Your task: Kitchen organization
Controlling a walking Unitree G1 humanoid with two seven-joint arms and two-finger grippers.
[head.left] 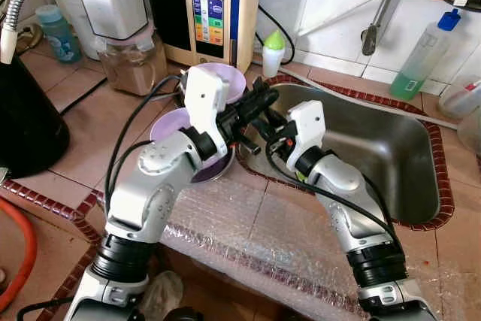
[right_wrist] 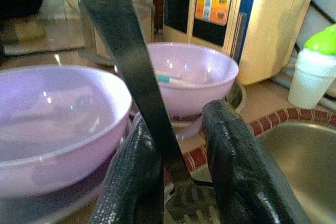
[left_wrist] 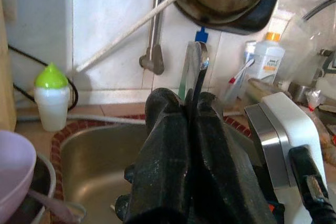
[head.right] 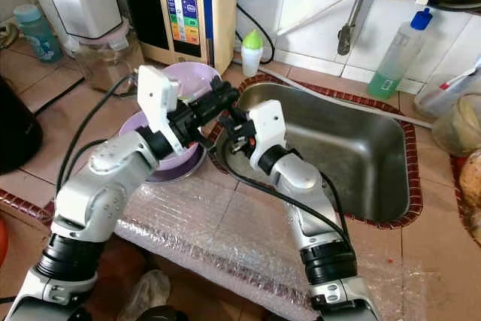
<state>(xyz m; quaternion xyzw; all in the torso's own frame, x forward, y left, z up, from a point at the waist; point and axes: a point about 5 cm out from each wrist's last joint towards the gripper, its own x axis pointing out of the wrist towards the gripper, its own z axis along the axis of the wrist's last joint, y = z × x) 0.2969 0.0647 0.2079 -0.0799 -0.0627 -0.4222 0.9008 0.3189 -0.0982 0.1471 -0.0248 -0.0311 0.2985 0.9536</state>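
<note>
Landmark: the steel sink (head.left: 391, 155), sunk into the tiled bench (head.left: 83, 118); everything below is placed from it.
Bowls: two lilac bowls (right_wrist: 52, 108) sit just beyond the sink's left rim, one nearer the wall than the other, each nested in a metal dish; probably waiting to be sorted.
Left gripper: the left gripper (left_wrist: 191, 124) hovers over the sink's left rim, clenched on a thin metal utensil (left_wrist: 201, 64) that sticks up past its fingertips, likely the handle of the fork in the right gripper, shiny and narrow.
Right gripper: the right gripper (right_wrist: 181, 145) is at the same rim, facing the bowls, grasping a fork (right_wrist: 131, 61); its dark flat handle rises between the fingers, tines at the fingers' base.
Why held so: both grippers meet at the rim, seemingly so cutlery can pass between them or go toward the bowls.
Squeeze bottle: the green-capped bottle (head.left: 273, 52) stands at the sink's far left corner.
</note>
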